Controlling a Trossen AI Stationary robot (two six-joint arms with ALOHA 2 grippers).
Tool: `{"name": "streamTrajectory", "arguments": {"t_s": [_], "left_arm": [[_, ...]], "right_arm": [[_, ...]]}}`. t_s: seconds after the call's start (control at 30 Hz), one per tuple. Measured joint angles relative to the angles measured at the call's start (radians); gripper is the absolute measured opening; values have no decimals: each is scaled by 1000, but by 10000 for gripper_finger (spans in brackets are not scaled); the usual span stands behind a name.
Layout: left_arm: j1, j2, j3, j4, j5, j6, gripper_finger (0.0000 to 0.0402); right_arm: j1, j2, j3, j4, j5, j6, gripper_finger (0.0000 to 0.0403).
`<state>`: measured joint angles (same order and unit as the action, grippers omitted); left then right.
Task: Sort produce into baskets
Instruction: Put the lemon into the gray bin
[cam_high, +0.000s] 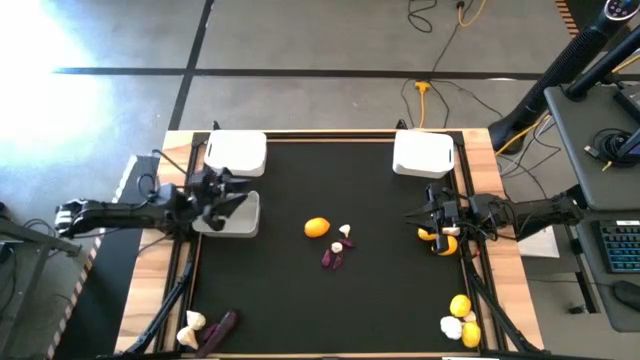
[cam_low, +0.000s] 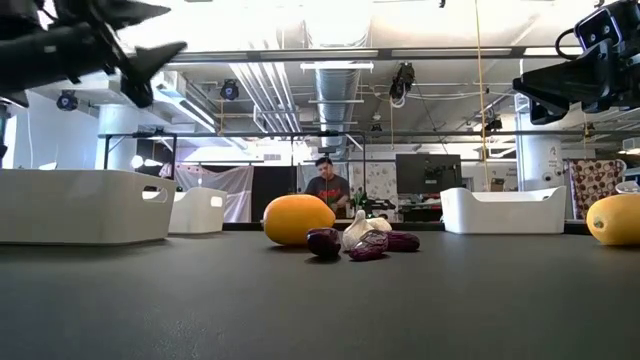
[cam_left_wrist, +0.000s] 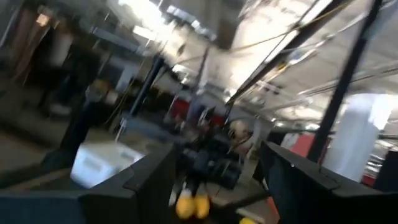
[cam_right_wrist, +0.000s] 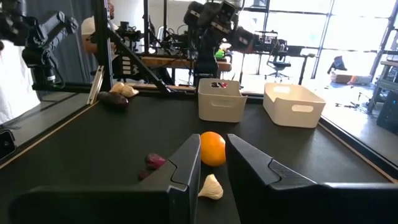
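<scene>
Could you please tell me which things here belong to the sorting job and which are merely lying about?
Job: baskets, three white; lemons; garlic bulbs; purple pieces; left gripper, open over a left-side basket; right gripper, open above a lemon at the right edge.
Lying about: yellow cable on the floor; keyboard on the side desk; person in the room behind.

The lemon (cam_high: 437, 241) beside the right-hand basket (cam_high: 423, 155) is mostly covered by the right gripper (cam_high: 432, 222) from above. Low view cuts it (cam_low: 616, 219) at the edge. Left wrist view is motion-blurred throughout.
</scene>
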<state>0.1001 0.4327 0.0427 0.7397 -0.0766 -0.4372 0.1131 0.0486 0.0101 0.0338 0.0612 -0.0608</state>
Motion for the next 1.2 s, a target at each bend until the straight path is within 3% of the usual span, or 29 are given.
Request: {"name": "streamTrajectory", "arguments": {"t_s": [0.13, 0.4, 0.8, 1.03, 1.2], "left_arm": [[0, 141, 49, -1, -71, 3, 217], [0, 400, 177, -7, -229, 208, 217], [-2, 744, 368, -93, -238, 145, 239], [-15, 854, 573, -458, -220, 82, 291], [-79, 945, 732, -716, -220, -3, 299]], "right_arm": [[0, 0, 0, 0, 0, 0, 68], [0, 0, 0, 0, 0, -2, 68], [0, 0, 0, 0, 0, 0, 68], [0, 0, 0, 0, 0, -1, 68], [0, 0, 0, 0, 0, -2, 68]]}}
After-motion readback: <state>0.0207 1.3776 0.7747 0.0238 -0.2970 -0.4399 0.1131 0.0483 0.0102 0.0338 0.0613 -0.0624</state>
